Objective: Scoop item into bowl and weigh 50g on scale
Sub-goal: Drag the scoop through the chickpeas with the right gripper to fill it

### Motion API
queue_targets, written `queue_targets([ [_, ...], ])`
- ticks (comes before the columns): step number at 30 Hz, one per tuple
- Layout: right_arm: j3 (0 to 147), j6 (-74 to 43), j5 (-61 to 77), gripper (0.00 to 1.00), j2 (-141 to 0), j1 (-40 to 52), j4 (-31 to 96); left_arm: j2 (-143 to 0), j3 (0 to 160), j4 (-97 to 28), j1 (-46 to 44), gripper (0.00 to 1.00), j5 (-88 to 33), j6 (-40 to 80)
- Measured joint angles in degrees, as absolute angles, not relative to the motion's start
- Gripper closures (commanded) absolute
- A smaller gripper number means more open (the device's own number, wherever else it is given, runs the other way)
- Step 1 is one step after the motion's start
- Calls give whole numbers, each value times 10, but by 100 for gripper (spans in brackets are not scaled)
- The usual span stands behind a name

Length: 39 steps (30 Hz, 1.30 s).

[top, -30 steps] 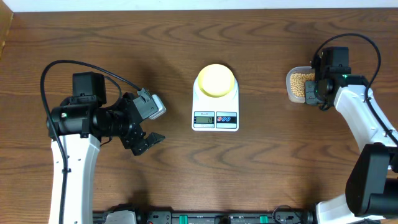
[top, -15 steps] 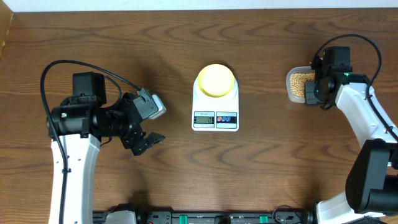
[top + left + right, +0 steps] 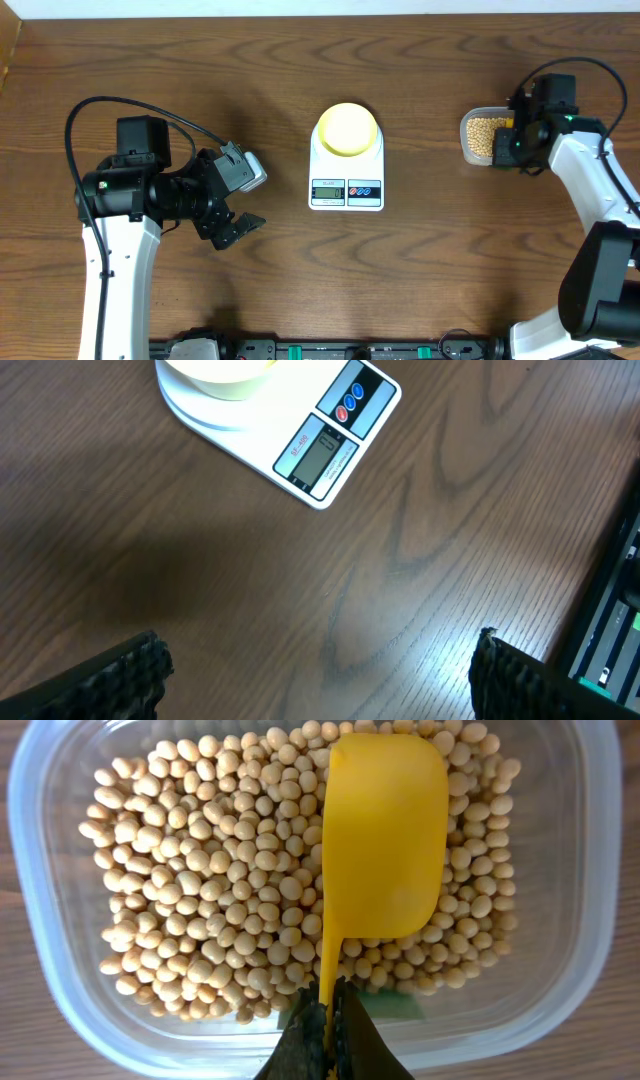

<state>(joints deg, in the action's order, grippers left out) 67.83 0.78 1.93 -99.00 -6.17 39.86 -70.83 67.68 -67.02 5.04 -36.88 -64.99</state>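
Slight drift of the right gripper toward the right edge of the table since a second ago; no other change anywhere, left side included. Clamped tight on the thin handle of the scoop, jaws together around it. Scoop's cup lying on top of the beans inside the tub, toward one side of it. No beans seen on the yellow face, and cannot tell whether mouth-up or turned over. Left gripper spread wide apart, holding nothing, hanging over bare wood near the front of the scale.

Bowl already seated on the scale's round platform at the middle of the table, well apart from the tub. Looks empty from overhead — plain pale surface, no beans visible in it. Display reads 0.

Judged from that: early in the job. Done so far: bowl placed, scoop in the grip and brought to the beans. Left to do, most likely: dig in for a load, lift clear of the tub, carry leftward across to the bowl, tip in, then repeat or trim against the reading until the target weight. All of the beans in the tub as far as visible — none on the wood.
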Motion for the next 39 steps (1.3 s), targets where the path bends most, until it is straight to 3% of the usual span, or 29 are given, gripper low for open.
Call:
queue_targets([
  [39,686,-4,312,99,-1011,-189,440,-708,677,-670,50,2,-369,-650],
])
